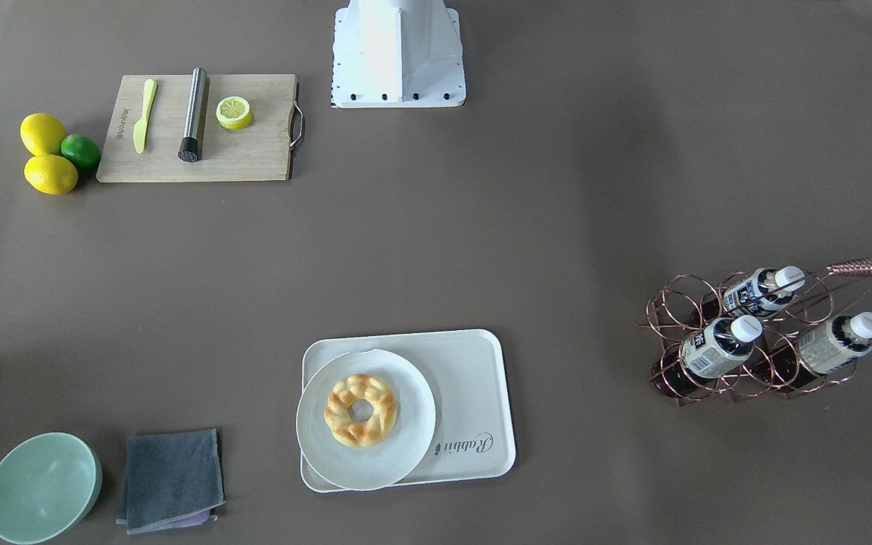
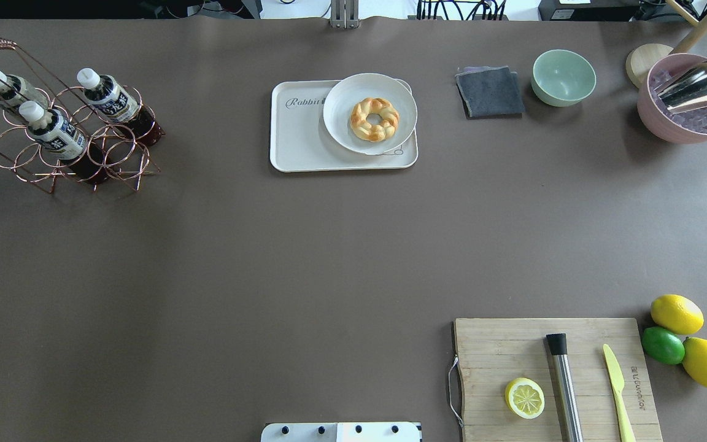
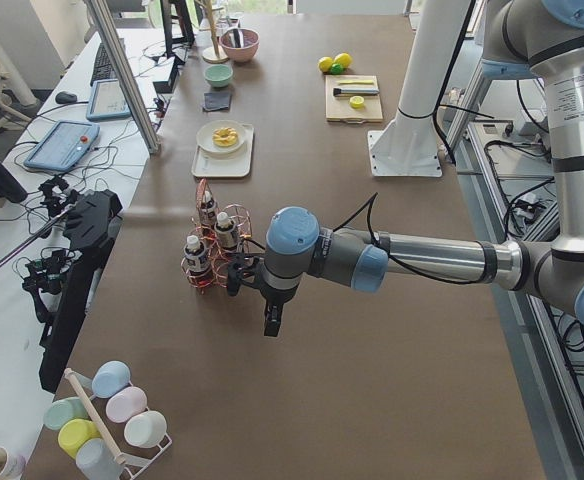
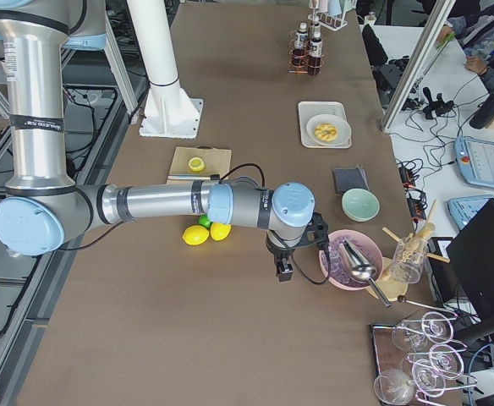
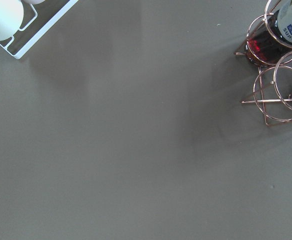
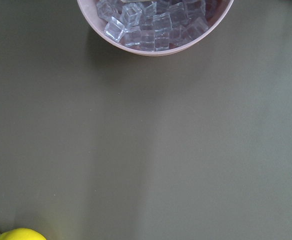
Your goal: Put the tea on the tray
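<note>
Smooth plastic tray, copper wire rack, wooden board.

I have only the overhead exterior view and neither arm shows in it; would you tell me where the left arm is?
Observer: The left pincer hangs beside the wire rack, apart from it.
Operator: Thank you. And the right arm?
Observer: The right pincer hangs beside the pink ice bowl, between it and the lemons.
Operator: Does a wrist camera see the rack?
Observer: Yes, the left wrist view shows it at its right edge, with the dark base of one bottle; I cannot tell which bottle it is.
</note>
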